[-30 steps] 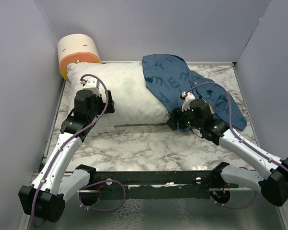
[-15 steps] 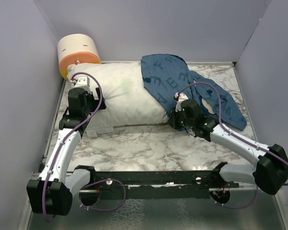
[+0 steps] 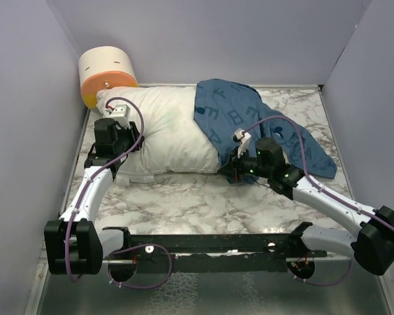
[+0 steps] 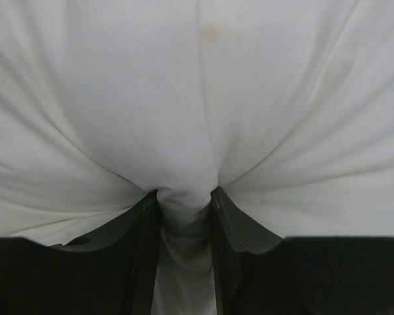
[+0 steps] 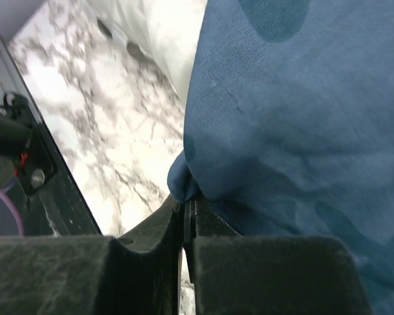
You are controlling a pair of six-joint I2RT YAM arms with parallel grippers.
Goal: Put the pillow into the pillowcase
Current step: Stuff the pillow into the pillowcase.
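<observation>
Two soft things are lying on the marbled worktop (image 3: 203, 197): the pillow (image 3: 164, 134) and the pillowcase (image 3: 249, 118).

At the far left, a cream drum with an orange band (image 3: 106, 75) is standing in the back corner, touching the pillow's left end. Whether it is hollow cannot be told.

Just in front of it, the left end effector (image 4: 184, 195) is pinching a fold of the pillow's white fabric. In the left wrist view the cloth is bunching between the two dark fingers (image 4: 141, 230) and fanning out in creases above them.

The pillow is stretching lengthwise across the back half of the worktop, plump and mostly bare. Only its right end is being covered, by the dark blue pillowcase with darker letters. The case is draping over that end and spreading, crumpled, to the right across the marble. Whether the covered end is sitting inside the sack's opening or merely under a layer of it cannot be told.

The right end effector (image 5: 186, 207) is pressing together on the near left edge of the pillowcase, just beside the pillow's near right corner. The right wrist view is showing a small blue fold nipped between the closed fingertips.
</observation>
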